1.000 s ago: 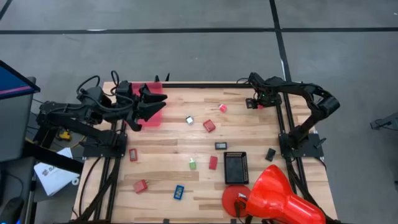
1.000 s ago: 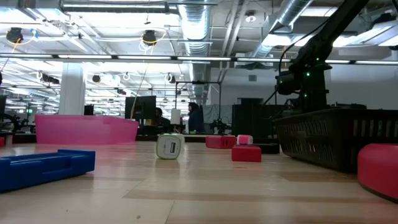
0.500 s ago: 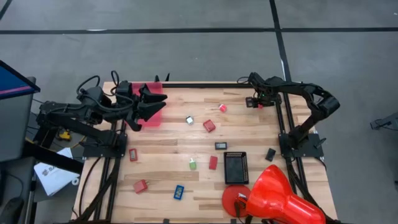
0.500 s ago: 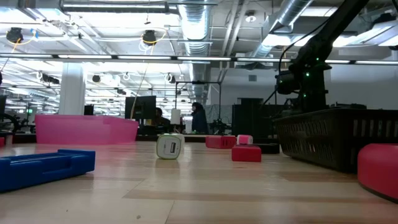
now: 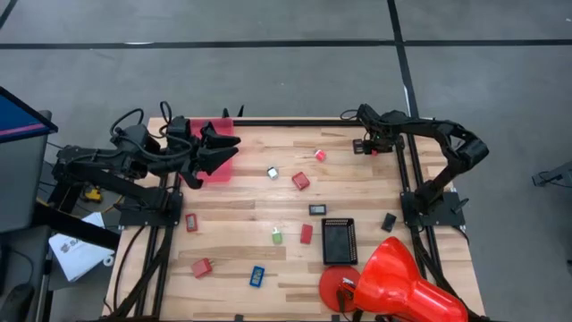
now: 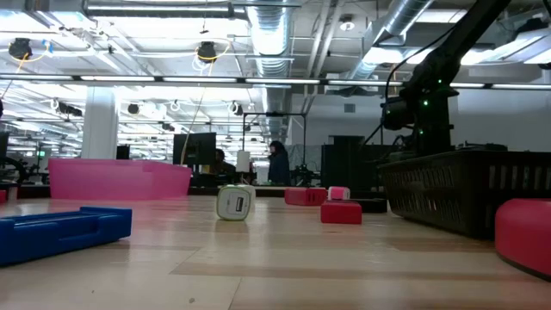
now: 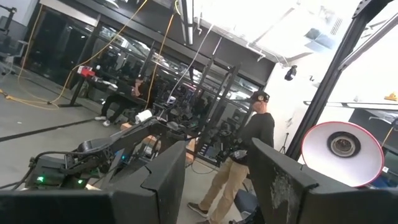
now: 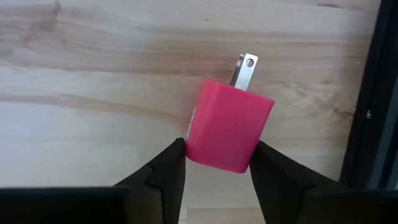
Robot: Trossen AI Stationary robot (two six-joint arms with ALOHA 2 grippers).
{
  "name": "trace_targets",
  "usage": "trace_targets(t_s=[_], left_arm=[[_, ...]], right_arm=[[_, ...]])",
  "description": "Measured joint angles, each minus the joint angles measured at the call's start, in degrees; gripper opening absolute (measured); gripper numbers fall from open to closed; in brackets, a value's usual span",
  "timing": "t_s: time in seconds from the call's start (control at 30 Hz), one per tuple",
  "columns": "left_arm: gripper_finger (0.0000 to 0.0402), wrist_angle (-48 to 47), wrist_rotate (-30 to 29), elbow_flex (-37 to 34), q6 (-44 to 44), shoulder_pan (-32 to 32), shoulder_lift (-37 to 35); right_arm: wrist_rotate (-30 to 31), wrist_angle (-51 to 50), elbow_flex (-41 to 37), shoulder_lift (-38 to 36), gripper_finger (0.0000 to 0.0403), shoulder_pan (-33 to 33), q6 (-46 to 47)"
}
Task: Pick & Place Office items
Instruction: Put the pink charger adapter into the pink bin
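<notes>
My right gripper [image 5: 365, 146] points down at the table's far right corner, shut on a red plug block [image 8: 229, 134] with a metal prong [image 8: 244, 70]. My left gripper [image 5: 231, 143] hovers open and empty [image 7: 217, 168] over the pink bin [image 5: 214, 150] at the far left. Other office items lie loose on the wood: a pink-white piece [image 5: 320, 155], a red block [image 5: 300, 181], a white one [image 5: 273, 173], a black one [image 5: 317, 209], a green-white one [image 5: 277, 236] and a blue one [image 5: 256, 275]. My right gripper pinches the red plug block between its two fingers, on the two opposite sides [image 8: 194, 146] of the end away from the prong. The fingers [image 8: 165, 171] come from above, pointing down. The block lies on the wood, its prong pointing away from the fingers.
A black tray [image 5: 340, 240] sits right of centre, and a big red cone [image 5: 402, 282] stands at the near right corner. More red blocks [image 5: 190, 223] [image 5: 202, 266] [image 5: 307, 233] and a small black piece [image 5: 389, 222] lie about. The table's black frame rail [image 8: 379, 93] runs close beside the held block.
</notes>
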Motion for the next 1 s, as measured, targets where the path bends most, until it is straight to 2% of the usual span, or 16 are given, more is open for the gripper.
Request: trace_targets(t_s=[0.17, 0.37, 0.53, 0.8, 1.0], left_arm=[[0.0166, -0.01, 0.00, 0.00, 0.00, 0.00, 0.00], [0.0166, 0.00, -0.02, 0.00, 0.01, 0.00, 0.00], [0.0166, -0.02, 0.08, 0.00, 0.02, 0.00, 0.02], [0.0166, -0.02, 0.66, 0.00, 0.00, -0.02, 0.00], [0.0166, -0.02, 0.70, 0.00, 0.01, -0.01, 0.01]], right_arm=[[-1.16, -1.06, 0.00, -0.01, 0.0154, 1.28, 0.16], [-1.58, -1.50, -0.02, -0.02, 0.0154, 5.99, 2.40], [-1.07, -0.82, -0.09, 0.04, 0.0172, 8.86, 5.58], [-0.78, -0.54, -0.24, 0.22, 0.0222, 7.51, 6.51], [-2.03, 1.30, -0.22, 0.22, 0.0229, 5.27, 6.73]])
